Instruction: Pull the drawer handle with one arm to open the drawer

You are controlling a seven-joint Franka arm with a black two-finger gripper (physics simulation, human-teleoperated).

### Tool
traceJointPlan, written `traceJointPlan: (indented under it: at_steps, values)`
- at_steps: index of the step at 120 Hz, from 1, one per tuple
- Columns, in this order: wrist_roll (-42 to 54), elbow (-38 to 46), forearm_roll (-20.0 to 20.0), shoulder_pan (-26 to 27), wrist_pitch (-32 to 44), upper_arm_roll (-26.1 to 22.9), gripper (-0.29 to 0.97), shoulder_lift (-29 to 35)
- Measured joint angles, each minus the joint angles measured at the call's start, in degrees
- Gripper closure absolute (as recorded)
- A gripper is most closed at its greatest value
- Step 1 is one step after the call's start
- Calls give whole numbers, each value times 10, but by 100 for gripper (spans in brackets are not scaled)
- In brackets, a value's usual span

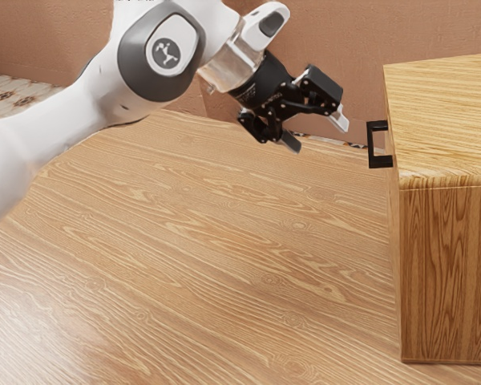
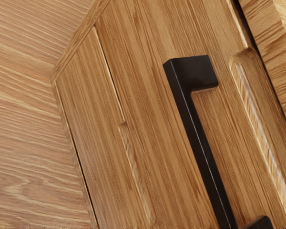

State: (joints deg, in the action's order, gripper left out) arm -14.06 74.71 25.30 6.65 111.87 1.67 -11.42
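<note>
A wooden cabinet (image 1: 445, 200) stands at the exterior view's right, with a black bar handle (image 1: 377, 144) sticking out of its front near the top. My gripper (image 1: 317, 132) hangs open in the air a short way to the left of that handle, fingers pointing toward it and touching nothing. In the wrist view the black handle (image 2: 198, 138) runs slantwise across the wooden drawer front (image 2: 148, 124), whose panel sits flush in the cabinet face. The handle is close ahead of my hand.
The cabinet rests on a wide wooden table (image 1: 200, 265) that stretches toward the front and the exterior view's left. A brown wall (image 1: 385, 32) closes the back. My white arm (image 1: 80, 96) comes in from the upper left.
</note>
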Motion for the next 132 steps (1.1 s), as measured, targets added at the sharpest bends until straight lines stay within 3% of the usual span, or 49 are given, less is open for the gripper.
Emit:
traceJointPlan:
  at_steps: [71,132]
  values:
    - [-2,5,39,5,21,-12,0,-28]
    - [-4,1,39,12,30,-15,0,-53]
